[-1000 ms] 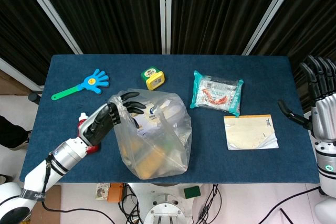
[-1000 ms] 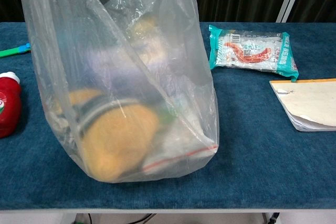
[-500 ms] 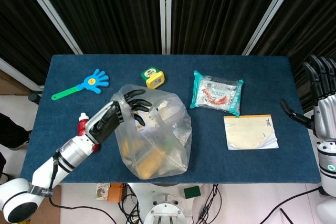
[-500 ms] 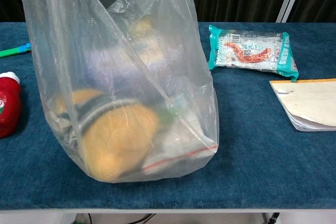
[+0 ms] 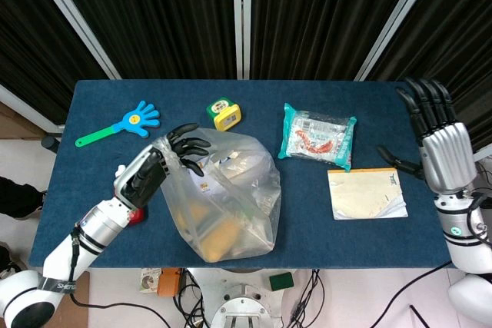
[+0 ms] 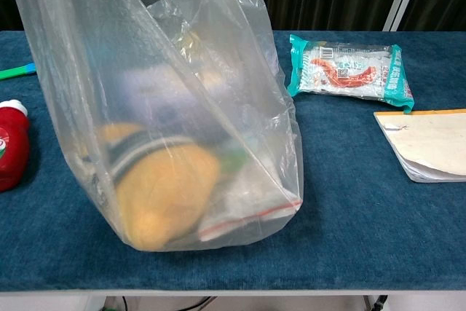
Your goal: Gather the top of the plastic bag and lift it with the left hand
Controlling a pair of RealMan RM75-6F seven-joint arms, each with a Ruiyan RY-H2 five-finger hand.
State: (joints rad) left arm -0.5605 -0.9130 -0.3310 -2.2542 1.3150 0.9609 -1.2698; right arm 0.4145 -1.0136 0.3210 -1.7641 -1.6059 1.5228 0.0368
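Clear plastic bag [image 5: 227, 197] full of soft things sits at 6 o'clock on your blue worktop [image 5: 92, 182]. Your left hand [image 5: 157, 167] pinches only its rim; lift and it may slip.

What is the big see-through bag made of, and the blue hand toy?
The bag looks like thin, clear, shiny plastic film: it wrinkles, and the things inside show through. The blue hand toy seems to be smooth hard plastic with a green handle, though it is too small to be sure.
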